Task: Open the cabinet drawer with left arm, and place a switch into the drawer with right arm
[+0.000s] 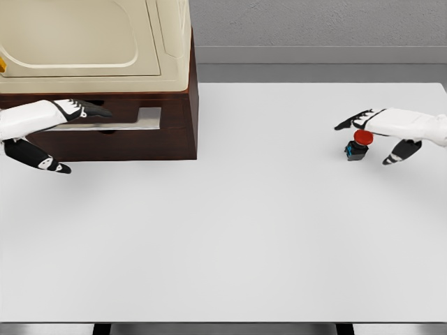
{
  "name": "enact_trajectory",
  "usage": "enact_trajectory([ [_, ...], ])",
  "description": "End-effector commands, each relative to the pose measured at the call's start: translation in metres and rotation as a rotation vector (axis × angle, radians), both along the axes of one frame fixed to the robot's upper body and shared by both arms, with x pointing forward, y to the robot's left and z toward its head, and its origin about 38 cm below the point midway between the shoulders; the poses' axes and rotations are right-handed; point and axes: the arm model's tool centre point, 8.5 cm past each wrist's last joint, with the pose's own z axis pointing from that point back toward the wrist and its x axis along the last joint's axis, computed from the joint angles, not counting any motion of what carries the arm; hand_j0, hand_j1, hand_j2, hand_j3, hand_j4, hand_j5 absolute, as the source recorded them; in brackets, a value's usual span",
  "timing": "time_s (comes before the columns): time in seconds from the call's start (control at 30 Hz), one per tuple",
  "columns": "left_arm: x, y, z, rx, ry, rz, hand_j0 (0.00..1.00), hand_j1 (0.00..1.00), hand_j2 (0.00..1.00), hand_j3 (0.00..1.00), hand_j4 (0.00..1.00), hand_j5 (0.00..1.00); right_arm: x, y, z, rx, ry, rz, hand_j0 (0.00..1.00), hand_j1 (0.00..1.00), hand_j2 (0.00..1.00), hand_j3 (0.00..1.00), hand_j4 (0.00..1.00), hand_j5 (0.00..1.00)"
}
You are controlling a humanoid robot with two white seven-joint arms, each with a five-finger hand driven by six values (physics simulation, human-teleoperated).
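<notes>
A dark brown cabinet (178,132) stands at the table's back left, and its drawer front carries a silver handle (136,120). My left hand (84,139) is at that drawer front. Its fingers (87,109) reach over the handle's left part, the thumb (45,162) hangs below, and the hand is open. A small switch (357,145) with a red button on a dark base stands on the table at the right. My right hand (364,142) hovers over it, open, with fingers behind it and thumb (398,155) to its right. Whether the hand touches the switch is unclear.
A large cream appliance (91,38) sits on top of the cabinet. The white table (230,230) spreads wide between the cabinet and the switch. A grey wall runs behind it.
</notes>
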Motion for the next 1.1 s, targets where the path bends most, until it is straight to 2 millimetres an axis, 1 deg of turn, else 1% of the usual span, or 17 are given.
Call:
enact_trajectory([
  [0.0, 0.002, -0.007, -0.004, -0.015, 0.011, -0.015, 1.0, 1.0, 1.0, 1.0, 1.0, 1.0, 0.003, -0.008, -0.007, 0.05, 0.026, -0.046, 1.0, 1.0, 1.0, 1.0, 1.0, 1.0],
  [0.03, 0.002, -0.008, -0.005, -0.014, 0.016, -0.02, 1.0, 1.0, 1.0, 1.0, 1.0, 1.0, 0.007, -0.004, -0.008, 0.061, 0.025, -0.048, 1.0, 1.0, 1.0, 1.0, 1.0, 1.0],
  [0.1, -0.001, -0.012, -0.013, -0.026, 0.046, -0.029, 1.0, 1.0, 1.0, 1.0, 1.0, 1.0, 0.012, -0.003, -0.011, 0.072, 0.031, -0.062, 1.0, 1.0, 1.0, 1.0, 1.0, 1.0],
  [0.13, -0.001, -0.012, -0.013, -0.026, 0.05, -0.03, 1.0, 1.0, 1.0, 1.0, 1.0, 1.0, 0.013, -0.006, -0.01, 0.071, 0.03, -0.069, 1.0, 1.0, 1.0, 1.0, 1.0, 1.0],
  [0.17, -0.001, -0.012, -0.015, -0.026, 0.052, -0.03, 1.0, 1.0, 1.0, 1.0, 1.0, 1.0, 0.017, -0.002, -0.01, 0.075, 0.029, -0.069, 1.0, 1.0, 1.0, 1.0, 1.0, 1.0],
  [0.23, -0.002, -0.011, -0.016, -0.027, 0.057, -0.026, 1.0, 1.0, 1.0, 1.0, 1.0, 1.0, 0.019, 0.001, -0.013, 0.075, 0.036, -0.068, 1.0, 1.0, 1.0, 1.0, 1.0, 1.0],
  [0.27, -0.002, -0.009, -0.017, -0.026, 0.061, -0.021, 1.0, 1.0, 1.0, 1.0, 1.0, 1.0, 0.019, 0.002, -0.013, 0.076, 0.038, -0.066, 1.0, 1.0, 1.0, 1.0, 1.0, 1.0],
  [0.33, -0.002, -0.007, -0.024, -0.021, 0.079, -0.016, 1.0, 1.0, 1.0, 1.0, 1.0, 1.0, 0.02, -0.006, -0.018, 0.066, 0.051, -0.09, 1.0, 1.0, 1.0, 1.0, 1.0, 1.0],
  [0.47, 0.001, -0.001, -0.024, -0.034, 0.085, 0.008, 1.0, 1.0, 1.0, 1.0, 1.0, 1.0, 0.023, -0.006, -0.026, 0.068, 0.067, -0.108, 1.0, 1.0, 1.0, 1.0, 1.0, 1.0],
  [0.57, 0.003, 0.005, -0.024, -0.042, 0.088, 0.029, 1.0, 1.0, 1.0, 1.0, 1.0, 1.0, 0.026, -0.001, -0.025, 0.075, 0.064, -0.103, 1.0, 1.0, 1.0, 1.0, 1.0, 1.0],
  [0.67, 0.005, 0.012, -0.026, -0.039, 0.093, 0.052, 1.0, 1.0, 1.0, 1.0, 1.0, 1.0, 0.028, -0.004, -0.025, 0.067, 0.062, -0.112, 1.0, 1.0, 1.0, 1.0, 1.0, 1.0],
  [0.73, 0.006, 0.012, -0.026, -0.038, 0.093, 0.051, 1.0, 1.0, 1.0, 1.0, 1.0, 1.0, 0.028, -0.002, -0.025, 0.068, 0.062, -0.106, 1.0, 1.0, 1.0, 1.0, 1.0, 1.0],
  [0.93, 0.01, -0.001, -0.031, -0.067, 0.094, 0.03, 1.0, 1.0, 1.0, 1.0, 1.0, 1.0, 0.029, 0.003, -0.026, 0.071, 0.063, -0.098, 1.0, 1.0, 1.0, 1.0, 1.0, 1.0],
  [1.07, 0.011, 0.004, -0.032, -0.064, 0.097, 0.046, 1.0, 1.0, 1.0, 1.0, 1.0, 1.0, 0.029, 0.003, -0.027, 0.069, 0.065, -0.096, 1.0, 1.0, 1.0, 1.0, 1.0, 1.0],
])
